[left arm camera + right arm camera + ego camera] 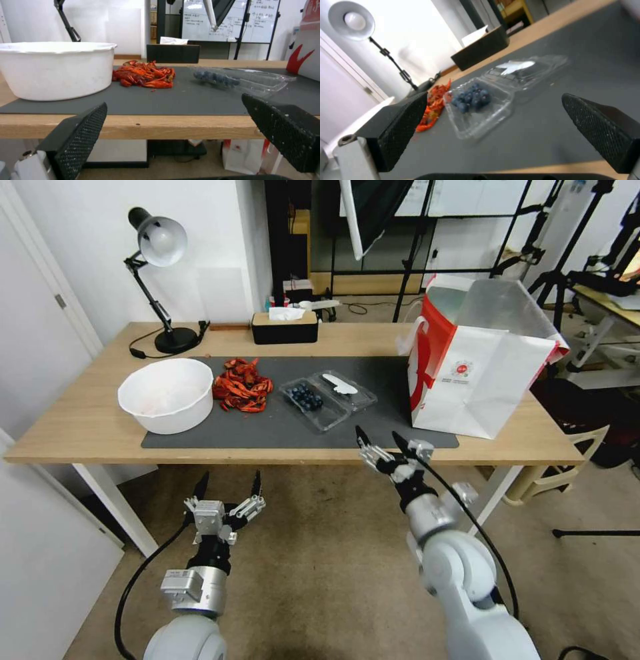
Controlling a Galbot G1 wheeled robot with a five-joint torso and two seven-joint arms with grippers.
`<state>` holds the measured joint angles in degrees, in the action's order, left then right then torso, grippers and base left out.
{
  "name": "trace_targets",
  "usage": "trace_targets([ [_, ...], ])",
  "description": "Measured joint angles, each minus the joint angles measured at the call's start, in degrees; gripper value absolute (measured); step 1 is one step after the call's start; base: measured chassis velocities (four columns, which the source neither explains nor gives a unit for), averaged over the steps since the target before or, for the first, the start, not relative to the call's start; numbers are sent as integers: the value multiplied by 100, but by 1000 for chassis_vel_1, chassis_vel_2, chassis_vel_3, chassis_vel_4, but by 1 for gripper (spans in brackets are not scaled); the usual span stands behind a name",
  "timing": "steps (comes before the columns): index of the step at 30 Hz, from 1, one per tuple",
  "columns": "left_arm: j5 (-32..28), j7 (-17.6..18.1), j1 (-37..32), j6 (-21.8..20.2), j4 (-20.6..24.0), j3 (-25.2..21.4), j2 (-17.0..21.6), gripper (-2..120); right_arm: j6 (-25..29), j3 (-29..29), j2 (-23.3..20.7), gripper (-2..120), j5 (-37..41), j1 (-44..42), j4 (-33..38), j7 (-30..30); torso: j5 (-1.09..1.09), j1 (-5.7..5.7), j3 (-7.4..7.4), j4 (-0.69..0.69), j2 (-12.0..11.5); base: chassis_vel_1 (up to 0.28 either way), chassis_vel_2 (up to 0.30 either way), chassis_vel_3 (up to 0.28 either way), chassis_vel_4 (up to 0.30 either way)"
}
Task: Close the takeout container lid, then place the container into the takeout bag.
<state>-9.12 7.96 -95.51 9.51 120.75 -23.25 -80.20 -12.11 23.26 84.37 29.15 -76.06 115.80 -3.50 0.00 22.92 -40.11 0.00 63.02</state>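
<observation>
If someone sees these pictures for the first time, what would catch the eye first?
Probably the takeout bag, white with red sides, standing open at the right end of the table, and the red crayfish pile on the dark mat beside the white bowl. Between them lies the takeout container of blueberries, its lid open flat, with the right gripper open just before it.

Setting: robotics lab or data-collection studio, not home. Wooden table (80, 427) serves as landmark. Behind table: black tripods and light stands (427, 240), softbox edge (373, 207), whiteboard with writing (213, 22). Right of table: further stands, second workbench (610, 300). On table: staged props on grey mat (280, 430), black desk lamp (157, 253) at far left corner. Bare white walls, plain floor beneath.
</observation>
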Motion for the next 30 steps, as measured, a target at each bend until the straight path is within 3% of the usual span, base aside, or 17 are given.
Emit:
trace_targets([
  [1,0,0,0,0,0,0,0,100,0,0,0,100,0,0,0,0,0,0,0,0,0,0,0,0,0],
  [8,-46,-120,-20,83,-29,-87,27,100,-856,-263,-94,100,2110,1167,-605,935,0,0,0,0,0,0,0,0,0],
  [12,-46,-233,-55,130,-30,-126,16,100,-1356,-289,-44,100,2706,1651,-933,1473,0,0,0,0,0,0,0,0,0],
  [30,-44,-264,-75,200,-37,-178,4,100,-1803,-582,54,100,3004,2484,-1817,1767,0,0,0,0,0,0,0,0,0],
])
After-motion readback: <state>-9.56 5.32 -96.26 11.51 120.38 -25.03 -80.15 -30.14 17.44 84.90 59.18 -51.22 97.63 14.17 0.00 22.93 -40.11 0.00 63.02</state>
